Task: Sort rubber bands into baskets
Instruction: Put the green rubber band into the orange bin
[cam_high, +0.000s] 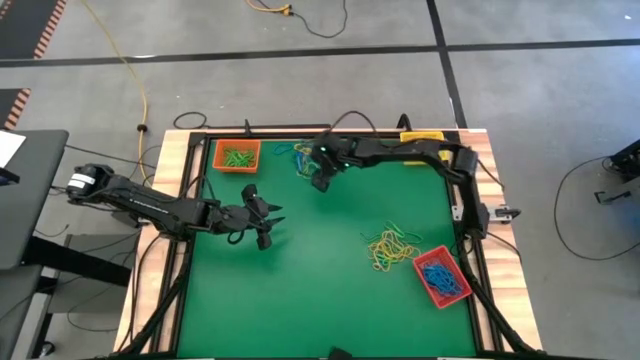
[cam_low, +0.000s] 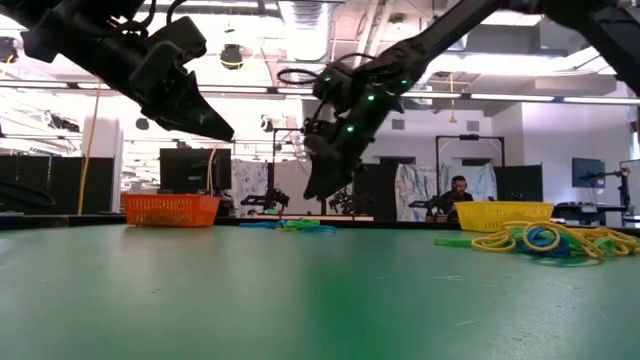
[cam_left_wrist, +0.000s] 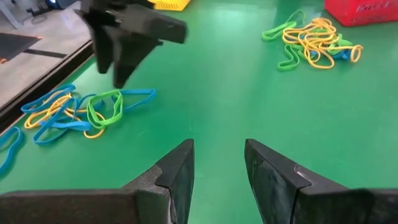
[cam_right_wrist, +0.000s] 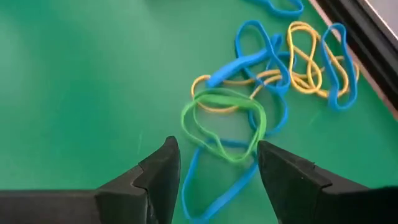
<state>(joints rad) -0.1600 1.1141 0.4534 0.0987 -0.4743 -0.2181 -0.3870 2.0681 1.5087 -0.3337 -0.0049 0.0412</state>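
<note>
Your right gripper (cam_right_wrist: 214, 163) hung over the far pile of bands (cam_right_wrist: 273, 81) near the bench's (cam_high: 330, 290) back edge, between the orange basket (cam_high: 237, 156) and the yellow basket (cam_high: 421, 137). Its fingers (cam_right_wrist: 163, 168) stood wide apart and held nothing. Right below them lay a green band (cam_right_wrist: 224, 124), a rounded loop with no clear long axis, resting across a yellow one and a blue one. A long blue band ran from under it toward the gripper, its long axis roughly in line with the fingers. The other blue and yellow loops in that pile lay stretched out, pointing away toward the bench's edge.

Your left gripper (cam_left_wrist: 217, 162) waited over bare green bench on the left side, pointing toward the right arm, its fingers (cam_left_wrist: 177, 171) partly open and empty.

A second pile (cam_high: 392, 247), mostly yellow with some green and blue, lay near the right front, just beside the red basket (cam_high: 441, 277). That basket sat turned at an angle to the bench's edges and held blue bands. The orange basket held green ones, with its long axis along the back edge.
</note>
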